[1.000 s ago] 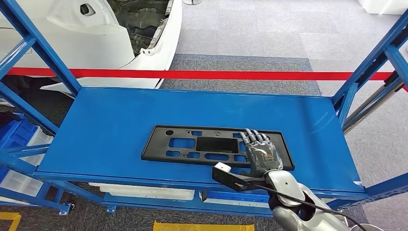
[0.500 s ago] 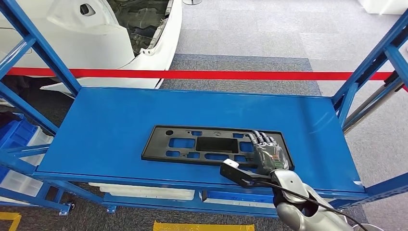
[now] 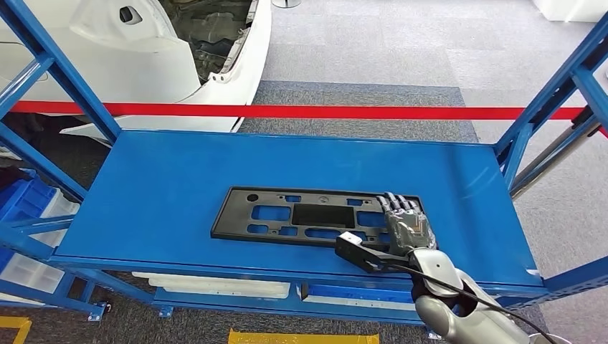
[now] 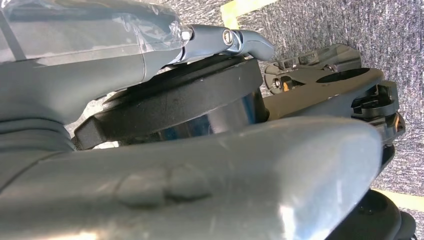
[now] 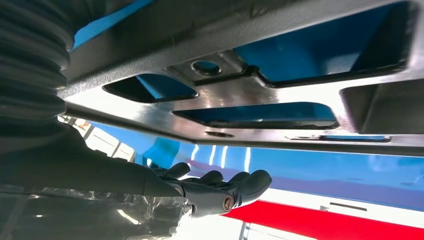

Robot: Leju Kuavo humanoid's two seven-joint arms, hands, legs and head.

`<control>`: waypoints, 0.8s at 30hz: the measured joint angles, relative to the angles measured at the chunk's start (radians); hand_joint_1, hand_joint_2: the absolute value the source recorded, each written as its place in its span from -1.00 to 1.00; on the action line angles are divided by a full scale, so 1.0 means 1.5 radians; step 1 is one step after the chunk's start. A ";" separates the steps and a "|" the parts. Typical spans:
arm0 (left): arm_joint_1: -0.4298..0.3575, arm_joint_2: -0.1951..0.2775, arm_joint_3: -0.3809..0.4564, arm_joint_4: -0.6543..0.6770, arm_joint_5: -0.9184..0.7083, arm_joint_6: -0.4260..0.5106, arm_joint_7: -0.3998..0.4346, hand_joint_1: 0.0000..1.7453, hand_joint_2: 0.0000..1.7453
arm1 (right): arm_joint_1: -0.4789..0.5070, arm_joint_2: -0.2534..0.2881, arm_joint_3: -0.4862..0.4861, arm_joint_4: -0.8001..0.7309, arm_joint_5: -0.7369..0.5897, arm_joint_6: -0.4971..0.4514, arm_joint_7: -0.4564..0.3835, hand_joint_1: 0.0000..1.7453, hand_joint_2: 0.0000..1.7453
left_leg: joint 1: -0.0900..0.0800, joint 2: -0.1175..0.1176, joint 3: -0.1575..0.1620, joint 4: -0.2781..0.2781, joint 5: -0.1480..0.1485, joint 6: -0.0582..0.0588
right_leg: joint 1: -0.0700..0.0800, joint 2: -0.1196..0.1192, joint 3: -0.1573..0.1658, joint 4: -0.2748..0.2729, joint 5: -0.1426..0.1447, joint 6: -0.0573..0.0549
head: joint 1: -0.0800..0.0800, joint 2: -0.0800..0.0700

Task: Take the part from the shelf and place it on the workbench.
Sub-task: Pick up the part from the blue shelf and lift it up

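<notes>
Lying flat on shelf (image 3: pixel 165 186), black part (image 3: pixel 287 215), right hand (image 3: pixel 406 226) over its right end

Right hand (image 3: pixel 406 228) hides the part's (image 3: pixel 301 214) right end.

- My right hand (image 3: pixel 406 228) has dark fingers (image 5: pixel 240 184) and a grey ribbed cover.
- My forearm is silver, rounded, trailing a thin black cable.

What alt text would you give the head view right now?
The right hand rests over the right end of a flat black part lying on a blue shelf. A red barrier tape and a white car body lie beyond.
</notes>
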 joint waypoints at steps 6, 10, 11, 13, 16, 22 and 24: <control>0.000 0.000 -0.008 0.000 0.005 0.000 -0.002 -1.00 -1.00 | -0.001 -0.001 -0.018 0.016 0.052 0.003 0.000 0.50 1.00 | 0.000 0.000 0.001 0.000 0.000 0.000 | 0.000 0.000 0.001 0.000 0.000 0.000 | 0.000 0.000; -0.001 0.000 -0.011 0.000 0.005 0.000 -0.007 -1.00 -1.00 | -0.001 -0.006 -0.021 0.025 0.071 -0.004 0.000 1.00 1.00 | 0.000 0.000 0.001 0.000 0.000 0.000 | 0.000 0.000 0.001 0.000 0.000 0.000 | 0.001 0.000; -0.001 0.000 -0.013 0.000 0.005 0.000 -0.009 -1.00 -1.00 | -0.002 -0.006 -0.021 0.026 0.073 -0.008 0.000 1.00 1.00 | 0.000 0.000 0.001 0.000 0.000 0.000 | 0.000 0.000 0.001 0.000 0.000 0.000 | 0.001 0.000; -0.001 0.000 -0.016 -0.001 0.004 0.001 -0.010 -1.00 -1.00 | -0.003 -0.006 -0.021 0.030 0.076 -0.016 0.000 1.00 1.00 | 0.000 0.000 0.001 0.000 0.000 0.000 | 0.000 0.000 0.001 0.000 0.000 0.000 | 0.001 0.000; -0.002 0.000 -0.019 -0.002 0.004 0.002 -0.015 -1.00 -1.00 | -0.007 -0.006 -0.021 0.034 0.078 -0.026 0.000 1.00 1.00 | 0.000 0.000 0.001 0.000 0.000 0.000 | 0.000 0.000 0.001 0.000 0.000 0.000 | 0.000 0.000; -0.002 0.000 -0.019 -0.002 0.004 0.002 -0.021 -1.00 -1.00 | -0.018 -0.006 -0.021 0.034 0.082 -0.032 -0.001 1.00 1.00 | 0.000 0.000 0.001 0.000 0.000 0.000 | 0.000 0.000 0.001 0.000 0.000 0.000 | 0.000 0.000; -0.002 0.000 -0.019 -0.002 0.004 0.002 -0.021 -1.00 -1.00 | -0.020 -0.006 -0.021 0.034 0.083 -0.032 -0.001 1.00 1.00 | 0.000 0.000 0.001 0.000 0.000 0.000 | 0.000 0.000 0.001 0.000 0.000 0.000 | 0.000 0.000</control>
